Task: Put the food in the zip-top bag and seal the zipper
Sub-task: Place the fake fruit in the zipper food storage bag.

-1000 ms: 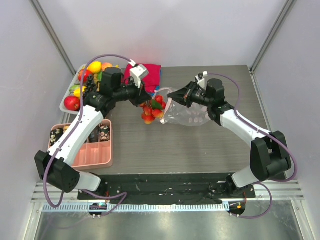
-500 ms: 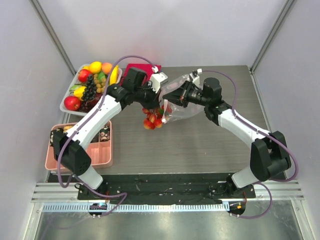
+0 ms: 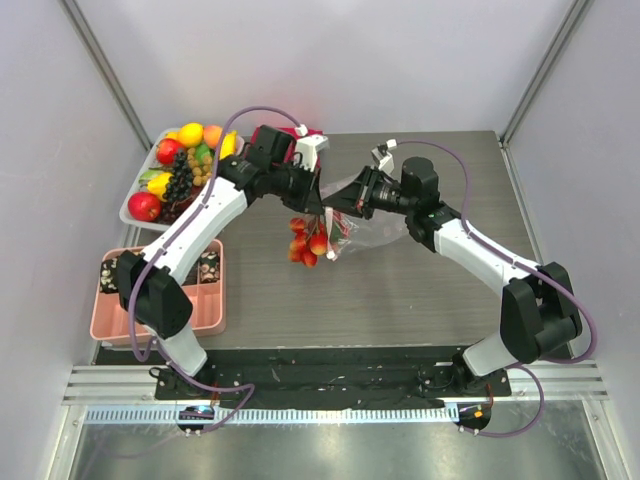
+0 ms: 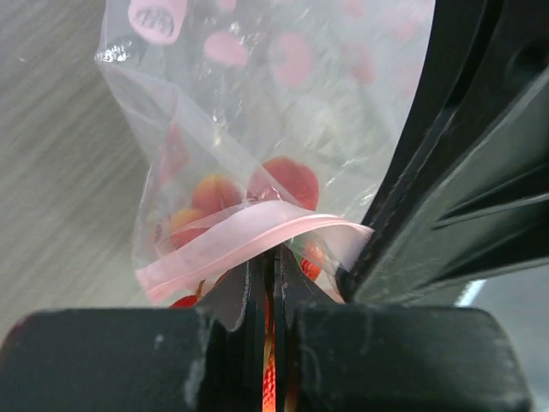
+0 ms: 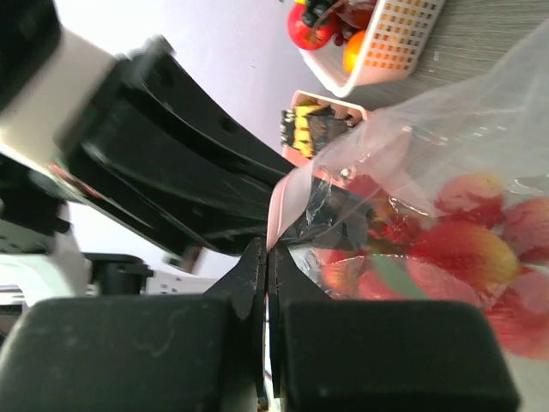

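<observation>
Shift since a second ago: the left gripper [image 3: 320, 197] has been carried rightward to meet the right gripper [image 3: 336, 201], and the zip-top bag [image 3: 380, 228] has been gathered up between them.
Top view, grippers: both are seen tip to tip above the middle of the table [image 3: 420, 290], at the bag's left end.
Top view, food: a red and orange cluster of food [image 3: 307, 240] hangs just below the two grippers. Most of it seems to hang outside the bag's mouth, though the clear plastic is hard to trace here.
Top view, surroundings: a fruit basket [image 3: 128, 212] is set at the far left and a pink tray [image 3: 218, 290] nearer on the left, both well apart from the bag.
Left wrist, left gripper: its fingers are pressed together, with the food cluster pinched at their tips.
Left wrist, bag: dotted plastic rises beyond the pink strip and red and orange food is seen through it — the right gripper's black body fills the right side.
Right wrist, right gripper: its fingers are closed to a hairline, with the zipper's edge clamped between them.
Right wrist, food: it shows through the bag to the right — the basket and tray are seen beyond.
</observation>
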Robot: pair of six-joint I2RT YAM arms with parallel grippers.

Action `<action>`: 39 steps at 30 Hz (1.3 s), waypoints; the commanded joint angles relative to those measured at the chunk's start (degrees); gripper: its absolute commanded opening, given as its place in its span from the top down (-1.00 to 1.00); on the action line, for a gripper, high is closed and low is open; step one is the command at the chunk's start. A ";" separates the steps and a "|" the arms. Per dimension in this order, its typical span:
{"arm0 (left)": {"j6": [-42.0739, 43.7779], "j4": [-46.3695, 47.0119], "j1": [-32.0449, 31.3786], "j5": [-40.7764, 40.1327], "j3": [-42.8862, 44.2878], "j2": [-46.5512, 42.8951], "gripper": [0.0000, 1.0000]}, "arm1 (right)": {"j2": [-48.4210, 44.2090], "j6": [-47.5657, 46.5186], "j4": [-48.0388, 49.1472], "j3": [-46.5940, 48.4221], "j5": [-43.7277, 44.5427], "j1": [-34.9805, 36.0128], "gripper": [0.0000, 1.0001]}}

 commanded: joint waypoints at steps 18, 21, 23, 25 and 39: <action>-43.59 8.36 4.46 -25.83 -0.25 -9.34 1.00 | -0.77 7.67 16.18 0.69 -1.62 6.20 0.98; -40.97 5.71 3.32 -32.85 0.72 -8.29 0.99 | 0.02 8.81 16.10 3.77 -0.83 6.56 0.98; -40.52 5.97 2.62 -33.49 -0.59 -8.55 0.99 | 0.72 9.08 15.83 6.40 -0.47 6.47 0.99; -40.17 7.19 2.36 -31.39 -2.43 -9.59 0.96 | 1.51 9.34 15.48 8.68 0.32 6.38 0.98; -14.07 4.83 1.39 -12.22 -0.34 -16.27 -0.56 | 1.61 9.87 10.82 3.26 2.51 -0.21 0.98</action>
